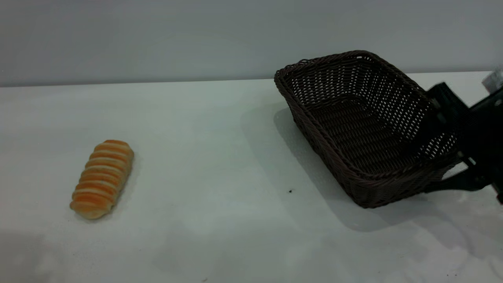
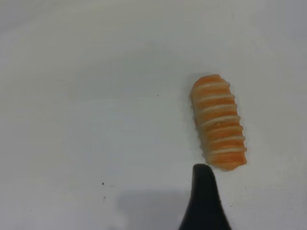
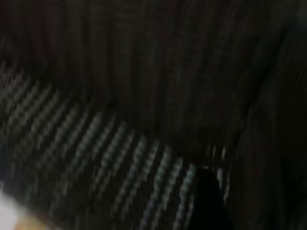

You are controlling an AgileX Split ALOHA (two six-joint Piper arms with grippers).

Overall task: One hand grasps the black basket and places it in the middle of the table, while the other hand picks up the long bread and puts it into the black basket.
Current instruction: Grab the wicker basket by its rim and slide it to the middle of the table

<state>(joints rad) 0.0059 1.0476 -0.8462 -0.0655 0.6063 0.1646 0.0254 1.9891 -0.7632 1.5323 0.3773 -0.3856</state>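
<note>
The black basket (image 1: 353, 129) is at the right of the table (image 1: 220, 157), resting on the tabletop, with its shadow beneath it. My right gripper (image 1: 452, 153) is shut on its right wall, one finger inside and one outside. The right wrist view is filled with the basket's dark weave (image 3: 120, 143), with one finger (image 3: 206, 196) against it. The long bread (image 1: 103, 177) lies on the table at the left. The left wrist view shows it (image 2: 219, 121) just beyond my left gripper (image 2: 240, 191), which is open and empty above the table; only one finger (image 2: 204, 196) shows.
A grey wall (image 1: 157, 39) runs behind the table's far edge. A tiny dark speck (image 1: 290, 191) lies on the tabletop between the bread and the basket. The left arm is out of the exterior view.
</note>
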